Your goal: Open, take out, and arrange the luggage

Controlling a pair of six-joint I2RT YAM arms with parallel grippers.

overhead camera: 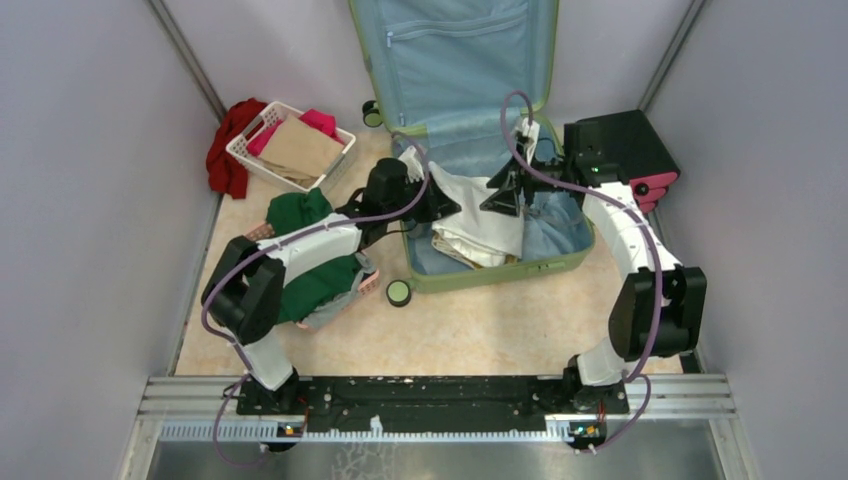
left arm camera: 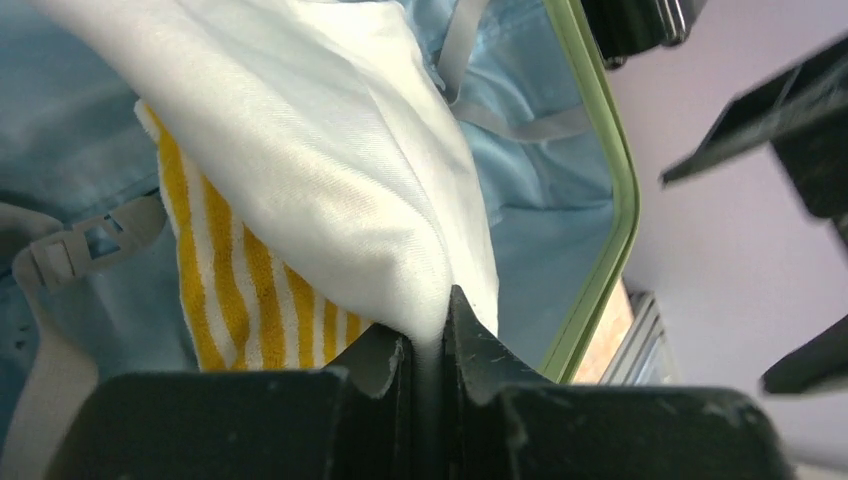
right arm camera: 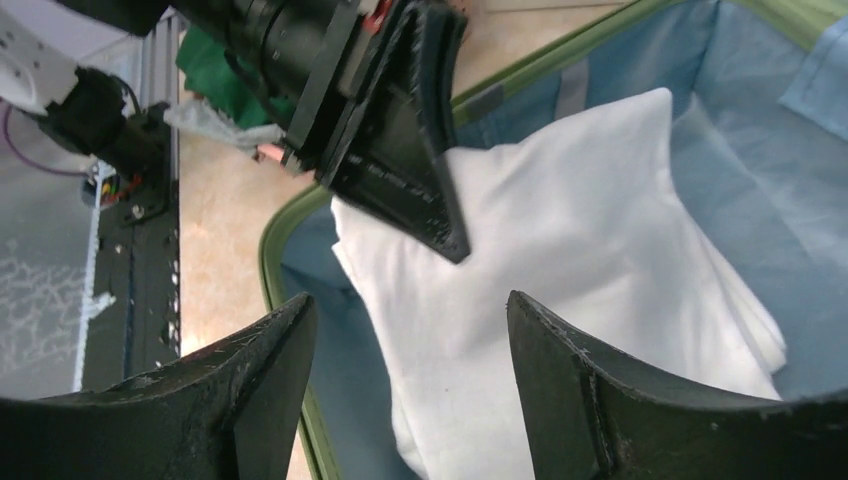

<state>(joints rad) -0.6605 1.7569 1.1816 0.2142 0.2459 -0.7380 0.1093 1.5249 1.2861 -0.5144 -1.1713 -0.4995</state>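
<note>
The sage-green luggage (overhead camera: pixel 500 272) lies open on the floor, its blue-lined lid leaning against the back wall. Inside it lies a white cloth (overhead camera: pixel 480 215) over a yellow-striped cloth (left arm camera: pixel 230 290). My left gripper (overhead camera: pixel 445 205) reaches in from the left and is shut on a pinched fold of the white cloth (left arm camera: pixel 330 150), which runs up between its jaws (left arm camera: pixel 432 340). My right gripper (right arm camera: pixel 410 330) hovers over the same white cloth (right arm camera: pixel 560 250), open, with nothing between its fingers (right arm camera: pixel 270 360). The left gripper (right arm camera: pixel 400 150) shows just ahead of it.
A white basket (overhead camera: pixel 290 145) with tan and pink clothes stands at the back left, a red cloth (overhead camera: pixel 228 150) beside it. A green garment (overhead camera: pixel 310 260) lies under my left arm. Black-and-pink cases (overhead camera: pixel 640 150) stand right of the luggage. A caster wheel (overhead camera: pixel 399 292) sticks out at its front.
</note>
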